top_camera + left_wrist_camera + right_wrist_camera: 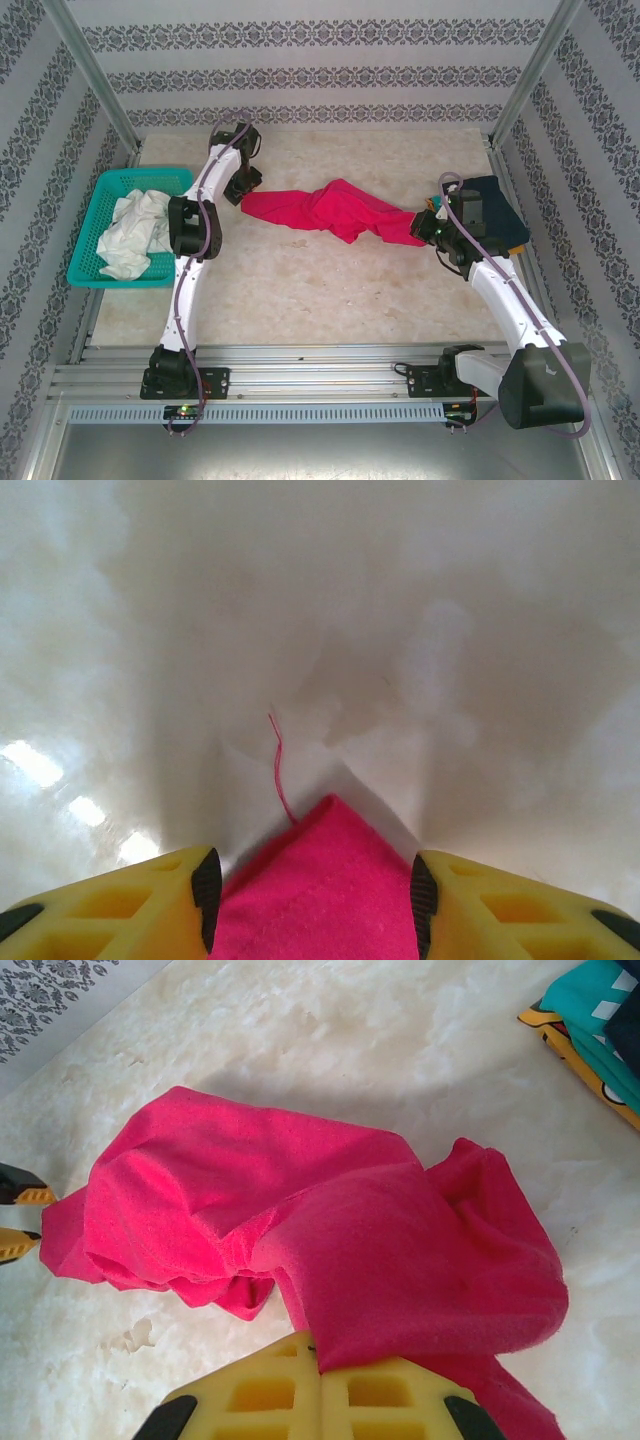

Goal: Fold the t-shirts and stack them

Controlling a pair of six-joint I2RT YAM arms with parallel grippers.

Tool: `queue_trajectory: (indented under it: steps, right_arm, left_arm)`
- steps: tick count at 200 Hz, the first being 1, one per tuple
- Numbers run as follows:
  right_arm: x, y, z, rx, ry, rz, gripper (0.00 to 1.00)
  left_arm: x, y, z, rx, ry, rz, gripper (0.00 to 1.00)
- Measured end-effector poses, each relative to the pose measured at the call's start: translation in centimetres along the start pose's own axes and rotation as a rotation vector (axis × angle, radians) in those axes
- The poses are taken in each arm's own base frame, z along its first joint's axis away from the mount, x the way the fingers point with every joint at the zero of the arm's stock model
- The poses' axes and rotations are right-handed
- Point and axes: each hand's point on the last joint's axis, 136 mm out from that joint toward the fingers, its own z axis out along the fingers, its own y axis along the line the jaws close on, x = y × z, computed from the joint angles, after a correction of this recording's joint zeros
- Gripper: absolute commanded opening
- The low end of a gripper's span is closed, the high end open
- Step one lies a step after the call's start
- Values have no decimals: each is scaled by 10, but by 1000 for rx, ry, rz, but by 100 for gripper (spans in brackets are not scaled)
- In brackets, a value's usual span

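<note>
Found the crimson-pink shirt [335, 208] strung across the middle of the desk [330, 300], rumpled and half-twisted into a thick band, one end by each arm. Judged it soft, light and limp: likely to sag, drag and fold on itself, unlikely to slip or suffer from a firm pinch. Advise taking hold at hem corners or shoulder seams, through a single layer, then spreading flat before any fold; cannot pick out those corners in the present bunching. Found the right pincer [318, 1358] closed tight on a gathered fold at the shirt's right end. Found the left pincer [315, 885] with jaws standing part-way apart, pink cloth filling the gap and a loose thread [280, 765] trailing off the corner; cannot tell pinched from merely lying between. Noted a navy shirt [497, 200] at the right edge, just beside the right arm's wrist, with yellow-orange cloth [580, 1068] showing beneath. Noted a teal basket [130, 180] well apart at the left edge, holding white cloth [135, 235]. Folding of this shirt judged not yet begun.
</note>
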Motion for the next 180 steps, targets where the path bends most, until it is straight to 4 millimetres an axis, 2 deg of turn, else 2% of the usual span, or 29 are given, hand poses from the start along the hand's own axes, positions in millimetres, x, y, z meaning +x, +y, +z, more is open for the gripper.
queue_trajectory:
  steps: [42, 75, 100, 127, 140, 155, 168, 180]
  right_arm:
    - [0, 0, 0, 0, 0, 0, 0]
    - [0, 0, 0, 0, 0, 0, 0]
    - [-8, 6, -5, -8, -14, -8, 0]
    - [-35, 25, -21, -38, -77, -38, 0]
    - [-58, 37, -34, -58, -134, -53, 0]
    - [-88, 50, -54, -80, -215, -62, 0]
    - [-115, 64, -74, -105, -287, -74, 0]
    - [-138, 79, -93, -129, -349, -92, 0]
  left_arm:
    - [-5, -3, 3, 19, 10, -15, 31]
    - [-7, 5, 2, 1, 25, -9, 0]
    - [-8, 2, 1, 16, 24, -1, 0]
    - [-14, -4, -7, 47, -1, 8, 0]
    - [-20, -10, -21, 82, -31, 15, 0]
    - [-31, -18, -53, 142, -78, 14, 0]
    - [-44, -24, -94, 217, -133, 7, 0]
    - [-60, -29, -141, 306, -204, -7, 0]
